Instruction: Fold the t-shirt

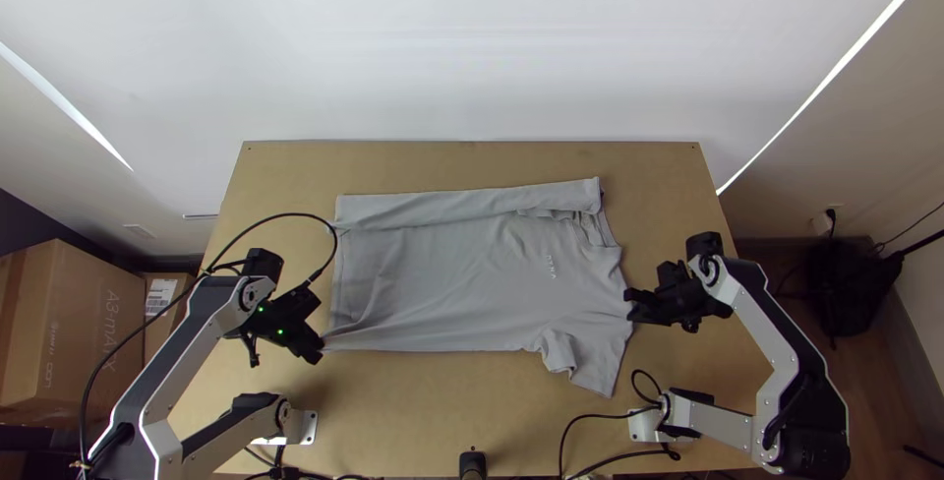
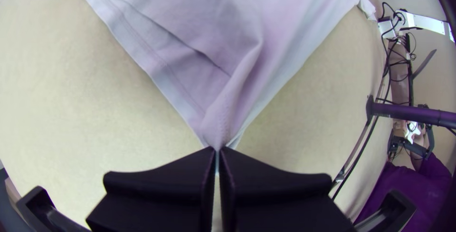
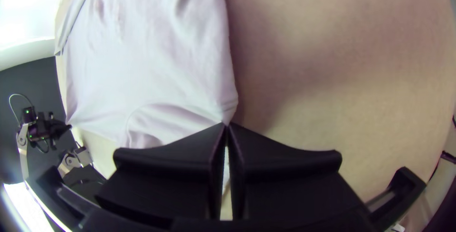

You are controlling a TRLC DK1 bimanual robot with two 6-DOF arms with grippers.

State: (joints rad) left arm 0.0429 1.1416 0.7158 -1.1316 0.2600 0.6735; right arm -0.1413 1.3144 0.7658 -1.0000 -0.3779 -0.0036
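The grey t-shirt (image 1: 442, 273) lies sideways on the table, its collar toward the right. A strip along its far side is folded over, while the near sleeve (image 1: 595, 362) spreads toward the near edge. My left gripper (image 1: 321, 350) is at the near hem corner; in the left wrist view my left gripper (image 2: 217, 150) is shut on that corner, and the cloth (image 2: 190, 46) rises to it in a crease. At the shoulder by the near sleeve is my right gripper (image 1: 629, 307). The right wrist view has my right gripper (image 3: 227, 126) shut on the shirt's shoulder edge (image 3: 228, 106).
The wooden table (image 1: 472, 160) has bare strips beyond and around the shirt. Black cables (image 1: 580, 431) curve near the right arm's base at the near edge. Cardboard boxes (image 1: 74, 323) stand off the table at the left.
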